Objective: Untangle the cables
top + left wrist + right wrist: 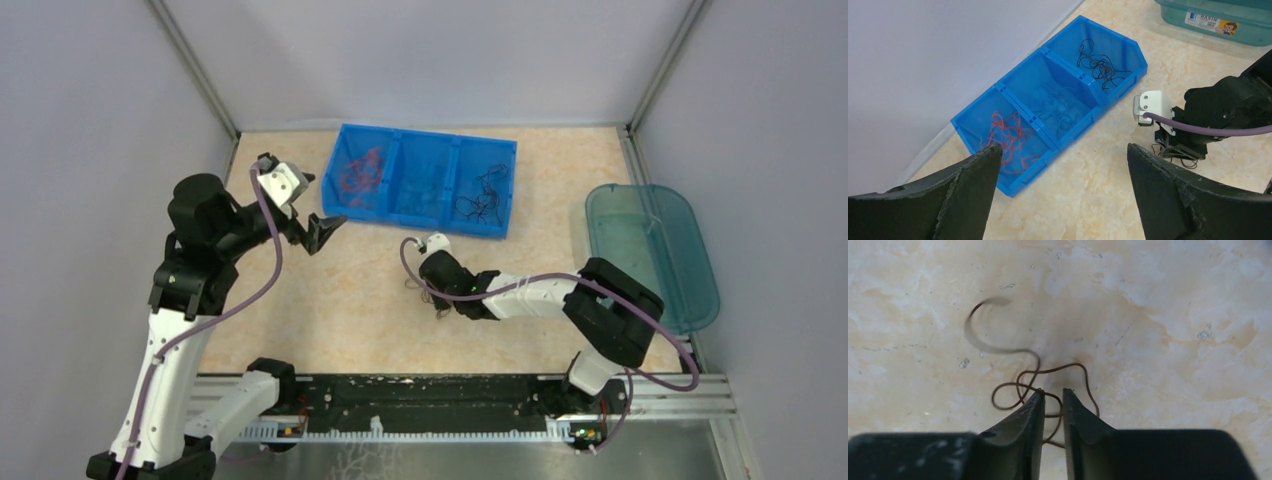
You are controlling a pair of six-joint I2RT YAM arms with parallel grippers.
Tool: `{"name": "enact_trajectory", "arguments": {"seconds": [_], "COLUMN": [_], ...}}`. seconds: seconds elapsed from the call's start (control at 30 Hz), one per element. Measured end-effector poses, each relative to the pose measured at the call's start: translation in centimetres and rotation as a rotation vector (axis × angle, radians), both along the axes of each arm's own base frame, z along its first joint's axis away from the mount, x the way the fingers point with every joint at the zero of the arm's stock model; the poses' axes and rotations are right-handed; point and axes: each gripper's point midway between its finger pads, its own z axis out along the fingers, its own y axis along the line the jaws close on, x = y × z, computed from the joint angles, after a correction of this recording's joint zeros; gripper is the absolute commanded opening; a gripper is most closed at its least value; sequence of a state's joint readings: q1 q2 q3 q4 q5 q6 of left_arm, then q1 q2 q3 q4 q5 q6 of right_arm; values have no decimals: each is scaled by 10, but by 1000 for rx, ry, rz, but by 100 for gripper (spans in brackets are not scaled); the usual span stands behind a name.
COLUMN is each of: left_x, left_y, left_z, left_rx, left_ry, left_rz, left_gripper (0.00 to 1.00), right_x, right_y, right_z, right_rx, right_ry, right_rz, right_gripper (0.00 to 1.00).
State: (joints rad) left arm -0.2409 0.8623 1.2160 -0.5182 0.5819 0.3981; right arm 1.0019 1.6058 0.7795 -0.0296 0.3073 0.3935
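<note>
A thin dark-brown cable [993, 397] lies in loose curls on the marble tabletop. My right gripper [1052, 391] is pressed down over it, jaws narrowed to a slim gap with one loop of the cable running between them, not pinched. From above, that gripper [428, 292] sits mid-table. A blue three-part bin [330, 195] holds red cables [362, 172] on the left, blue cables [425, 182] in the middle and black cables [485, 195] on the right. My left gripper [325, 232] hovers wide open and empty in front of the bin's left end [1063, 147].
A teal plastic basin [650, 250] stands at the table's right edge. Grey walls close in the back and both sides. The right arm's purple-grey hose [405, 262] loops beside its wrist.
</note>
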Motion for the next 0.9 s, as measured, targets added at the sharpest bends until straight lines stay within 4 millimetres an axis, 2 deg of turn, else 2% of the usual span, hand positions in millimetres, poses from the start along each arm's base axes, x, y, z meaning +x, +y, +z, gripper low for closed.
{"name": "enact_trajectory", "arguments": {"seconds": [0.03, 0.2, 0.27, 0.37, 0.47, 0.53, 0.67, 0.8, 0.87, 0.9], "left_x": [0, 1, 1, 2, 5, 10, 14, 15, 15, 15], "left_y": [0, 1, 1, 0, 0, 0, 0, 1, 2, 2], "left_z": [-2, -5, -6, -10, -19, -27, -36, -39, -39, -40], "left_rx": [2, 7, 10, 17, 28, 37, 47, 50, 51, 51], "left_ry": [4, 11, 12, 25, 58, 88, 121, 127, 129, 129], "left_rz": [2, 4, 2, 1, 2, 9, 18, 23, 28, 29], "left_gripper": [100, 100, 100, 100, 100, 100, 100, 100, 100, 100], "right_x": [1, 1, 2, 12, 44, 75, 120, 150, 170, 174], "right_y": [0, -1, -1, 0, -12, -32, -66, -80, -85, -89], "right_z": [1, 12, 28, 65, 111, 145, 196, 222, 220, 219], "right_rx": [3, 16, 38, 107, 205, 257, 304, 299, 269, 263], "right_ry": [-3, -20, -44, -88, -140, -203, -306, -361, -370, -370], "right_rz": [-4, -13, -12, -8, -62, -134, -239, -292, -323, -335], "right_gripper": [0, 0, 0, 0, 0, 0, 0, 0, 0, 0]}}
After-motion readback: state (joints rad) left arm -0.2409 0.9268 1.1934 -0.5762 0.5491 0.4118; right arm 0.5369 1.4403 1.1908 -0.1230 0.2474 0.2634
